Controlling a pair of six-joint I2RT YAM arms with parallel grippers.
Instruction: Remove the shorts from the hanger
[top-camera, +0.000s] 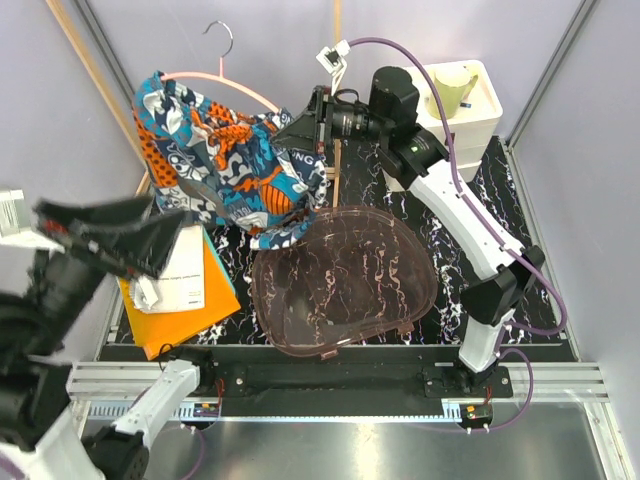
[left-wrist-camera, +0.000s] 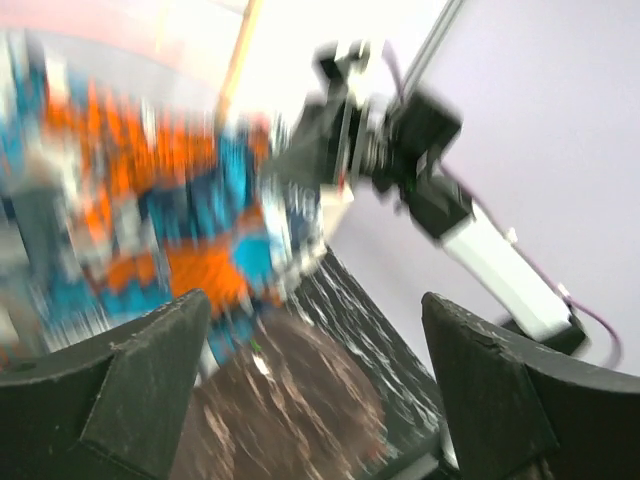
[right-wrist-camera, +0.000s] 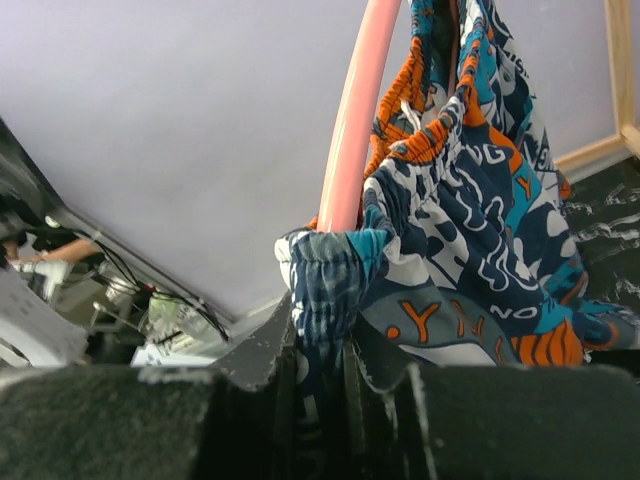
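Note:
The shorts (top-camera: 225, 160), a busy blue, orange and white print, hang bunched on the salmon-pink hanger (top-camera: 255, 95) at the back left, its dark hook (top-camera: 222, 40) pointing up. My right gripper (top-camera: 300, 122) is at their right edge. In the right wrist view it (right-wrist-camera: 325, 350) is shut on a fold of the shorts' waistband (right-wrist-camera: 325, 285), and the hanger's pink bar (right-wrist-camera: 355, 120) runs into that fold just above the jaws. My left gripper (top-camera: 165, 240) hovers open at the near left, apart from the shorts (left-wrist-camera: 150, 200). Its blurred wrist view shows nothing between the fingers (left-wrist-camera: 150, 370).
A translucent brownish tray (top-camera: 340, 275) lies on the black marbled mat (top-camera: 500, 190) in the middle. An orange folder (top-camera: 180, 305) with white paper (top-camera: 182, 270) sits near left. A white box with a green cup (top-camera: 460, 95) stands back right. Wooden rods (top-camera: 90, 70) lean at the back.

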